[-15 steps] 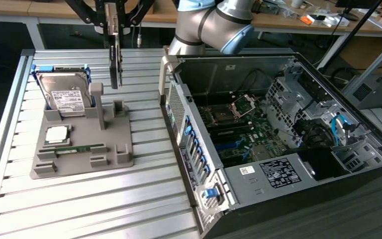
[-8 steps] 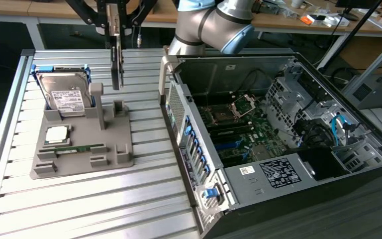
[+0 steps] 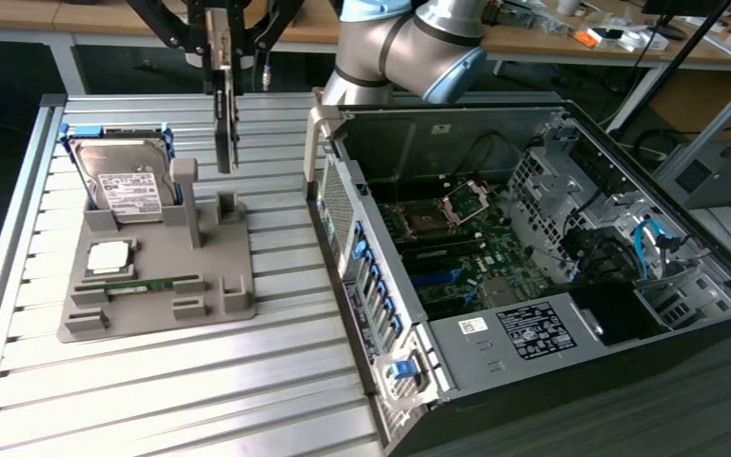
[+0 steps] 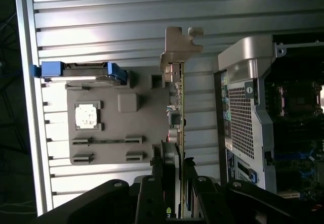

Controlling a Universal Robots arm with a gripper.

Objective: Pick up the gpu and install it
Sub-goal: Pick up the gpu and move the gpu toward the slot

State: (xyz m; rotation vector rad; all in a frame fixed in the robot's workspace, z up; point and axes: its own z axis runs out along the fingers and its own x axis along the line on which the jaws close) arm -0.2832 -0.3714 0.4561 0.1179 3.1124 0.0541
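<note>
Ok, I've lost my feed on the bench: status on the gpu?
Gripper shut on gpu. It hangs upright above grey holder, apparently clear of it. Open computer case to exterior view's right; nothing seen between.

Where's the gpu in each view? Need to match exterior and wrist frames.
Exterior view: the GPU hangs edge-on from the end effector, between the hard drive and the PC case.
Wrist view: the GPU runs edge-on out of the end effector, between the grey holder and the PC case.
Shared landmark: the hard drive in its blue bracket.
</note>
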